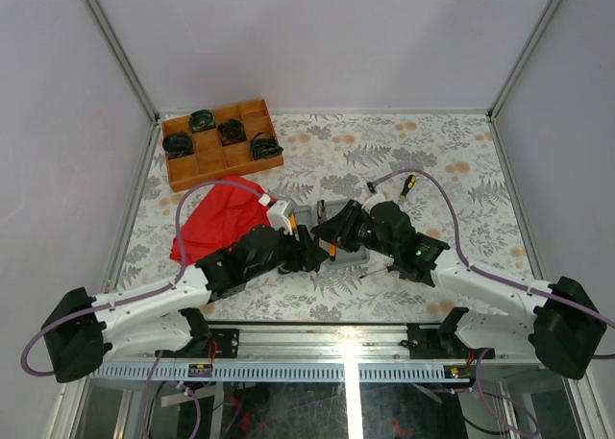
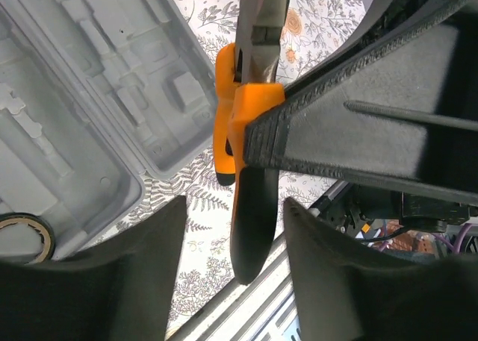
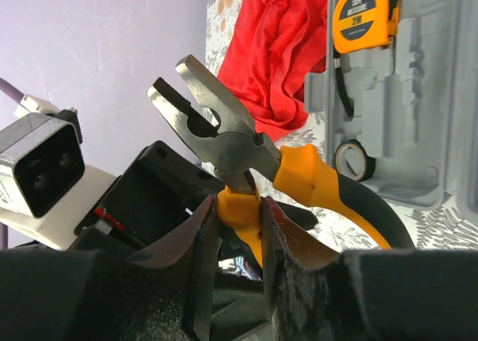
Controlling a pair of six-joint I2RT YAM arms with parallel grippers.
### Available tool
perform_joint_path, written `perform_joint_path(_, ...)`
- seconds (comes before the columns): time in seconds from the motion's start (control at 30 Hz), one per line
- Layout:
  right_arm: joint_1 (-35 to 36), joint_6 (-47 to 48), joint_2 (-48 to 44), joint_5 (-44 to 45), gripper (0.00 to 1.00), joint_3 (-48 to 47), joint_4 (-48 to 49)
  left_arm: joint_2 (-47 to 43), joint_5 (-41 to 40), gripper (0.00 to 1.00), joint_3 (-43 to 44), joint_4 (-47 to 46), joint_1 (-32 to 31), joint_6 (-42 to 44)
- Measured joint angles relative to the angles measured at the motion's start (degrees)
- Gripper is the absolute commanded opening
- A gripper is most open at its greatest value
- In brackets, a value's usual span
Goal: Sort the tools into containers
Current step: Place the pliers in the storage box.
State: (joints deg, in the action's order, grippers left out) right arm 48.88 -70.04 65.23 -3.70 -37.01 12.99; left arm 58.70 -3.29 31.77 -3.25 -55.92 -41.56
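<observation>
Flowered cloth covers the table in the top view, with pale walls around it. At the far left corner stands a wooden tray with black coiled bundles in its compartments, and a red cloth lies just before it. Both arms reach to the middle, where the left gripper and the right gripper meet tip to tip over the grey case, which they mostly hide. One screwdriver lies on the cloth behind the right arm, outside the case.

From the left wrist view, the pliers hang in the air beside the open case, over the table near its front edge. One black handle comes down between the left fingers. These fingers stand apart, and cloth shows between the handle and one of them, so they do not clamp it. A finger of the right gripper presses on the orange part from the side. A roll of black tape sits in the case.

From the right wrist view, the right fingers are closed tightly on one orange handle of the pliers, and the steel jaws of the pliers stand open and point up. Behind, the orange tape measure lies in a recess of the case, with the tape roll below it
</observation>
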Motion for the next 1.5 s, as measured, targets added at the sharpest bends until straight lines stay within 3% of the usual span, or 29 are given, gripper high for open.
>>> perform_joint_path(0.1, 0.00, -0.61, 0.74, -1.97, 0.00, 0.00, 1.49, 0.33, 0.02, 0.23, 0.00, -0.31, 0.00, 0.13)
perform_joint_path(0.2, 0.00, -0.72, 1.86, -2.97, 0.01, 0.00, 1.95, 0.85, 0.72, 0.13, 0.02, -1.05, -0.15, 0.35)
perform_joint_path(0.33, -0.02, 0.13, 2.32, -3.15, 0.12, 0.00, 1.79, 1.46, 1.03, 0.05, 0.02, -1.03, -0.31, 0.39)
perform_joint_path(0.5, 0.00, 3.96, 2.21, -3.28, 0.35, -2.03, -1.95, 1.38, 0.96, 0.03, 0.02, -0.96, -0.31, 0.39)
perform_joint_path(0.7, 0.13, 12.61, -1.44, -0.87, 0.45, -6.29, -10.80, -0.07, 0.52, 0.01, 0.02, 0.74, -0.57, 1.25)
perform_joint_path(0.97, 0.15, 28.44, -7.65, 5.60, 0.45, -6.86, -17.38, -0.98, 0.92, 0.00, -0.22, 2.86, -0.57, 1.70)
perform_joint_path(1.3, 0.15, 42.77, -4.11, -1.60, 0.41, 0.59, -12.98, -1.14, 5.99, 0.00, -0.79, 1.92, -0.57, 1.73)
perform_joint_path(1.4, 0.15, 44.19, -2.51, -3.74, 0.37, 0.85, -10.84, -1.14, 6.60, 0.00, -0.79, 1.60, -0.57, 1.73)
perform_joint_path(1.5, 0.15, 45.09, -1.62, -4.92, 0.24, 0.90, -9.25, -1.14, 7.17, 0.00, -0.79, 1.44, -0.57, 1.73)
